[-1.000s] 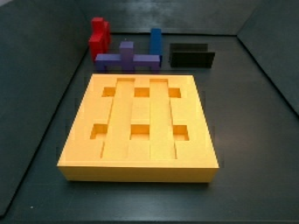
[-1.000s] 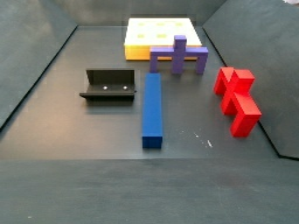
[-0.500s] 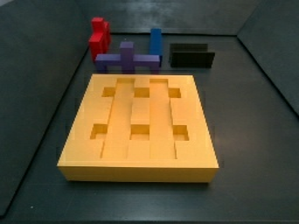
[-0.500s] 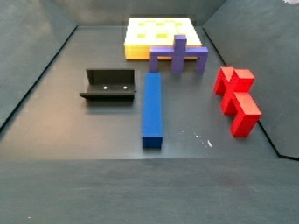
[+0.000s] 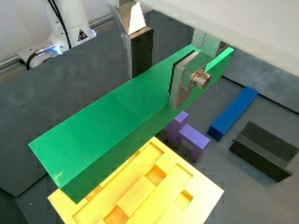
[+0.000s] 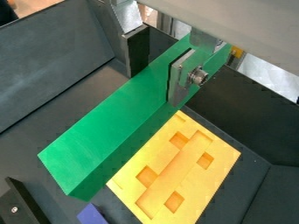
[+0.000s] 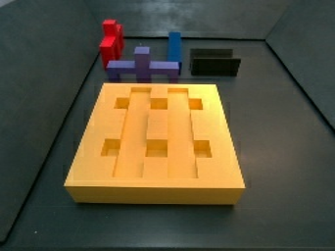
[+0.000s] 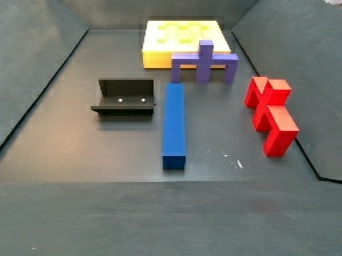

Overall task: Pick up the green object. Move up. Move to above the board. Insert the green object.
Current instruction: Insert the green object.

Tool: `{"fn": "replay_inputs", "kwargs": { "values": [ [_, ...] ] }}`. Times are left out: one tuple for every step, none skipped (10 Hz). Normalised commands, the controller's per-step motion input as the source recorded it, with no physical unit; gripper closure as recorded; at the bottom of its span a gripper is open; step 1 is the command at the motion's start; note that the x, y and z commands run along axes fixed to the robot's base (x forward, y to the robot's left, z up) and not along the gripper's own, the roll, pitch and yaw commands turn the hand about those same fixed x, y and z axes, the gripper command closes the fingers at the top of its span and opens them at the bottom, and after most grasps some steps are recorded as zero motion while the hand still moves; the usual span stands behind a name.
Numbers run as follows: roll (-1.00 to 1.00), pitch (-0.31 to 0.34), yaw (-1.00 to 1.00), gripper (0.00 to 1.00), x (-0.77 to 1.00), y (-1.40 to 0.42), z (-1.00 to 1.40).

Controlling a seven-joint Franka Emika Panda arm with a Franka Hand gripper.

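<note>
In both wrist views my gripper [image 5: 162, 66] [image 6: 158, 66] is shut on the green object [image 5: 105, 131] [image 6: 111, 131], a long plain green bar that sticks far out from between the silver fingers [image 5: 184, 80]. It hangs high above the floor, with the board [image 5: 140, 188] [image 6: 193, 157] below it. The board is a flat yellow-orange block with six square holes; it also shows in both side views [image 7: 155, 137] [image 8: 181, 35]. Neither side view shows the gripper or the green object.
A blue bar [image 8: 174, 122] [image 5: 233, 112] lies on the floor. A purple piece [image 8: 205, 62] [image 7: 144, 67] stands next to the board. A red stepped block [image 8: 271, 115] [image 7: 112, 41] lies by a wall. The dark fixture [image 8: 124, 97] [image 7: 215, 62] stands beside the blue bar.
</note>
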Motion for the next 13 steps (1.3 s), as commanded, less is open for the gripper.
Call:
{"fn": "replay_inputs", "kwargs": {
  "values": [
    [0.0,-0.116,0.0,1.0,0.0,-0.04,-0.18],
    [0.19,-0.069,0.03,1.0,0.0,0.0,-0.94],
    [0.15,-0.067,0.19,1.0,-0.06,0.0,-1.0],
    [0.17,-0.079,0.22,1.0,-0.08,0.0,-1.0],
    [0.14,-0.067,0.25,1.0,-0.05,0.0,-1.0],
    [0.12,-0.026,0.11,1.0,0.0,-0.12,-1.0],
    [0.12,-0.027,0.0,1.0,0.14,-0.35,-1.0],
    [0.11,-0.041,0.0,1.0,0.12,-0.34,-1.0],
    [0.09,-0.063,0.04,1.0,0.12,-0.3,-1.0],
    [0.12,-0.061,0.05,1.0,0.11,-0.24,-1.0],
    [0.13,-0.066,0.07,1.0,0.08,-0.19,-1.0],
    [0.08,-0.147,0.04,1.0,0.0,-0.15,-0.97],
    [0.08,-0.206,0.04,1.0,-0.05,-0.12,-0.85]
  ]
}}
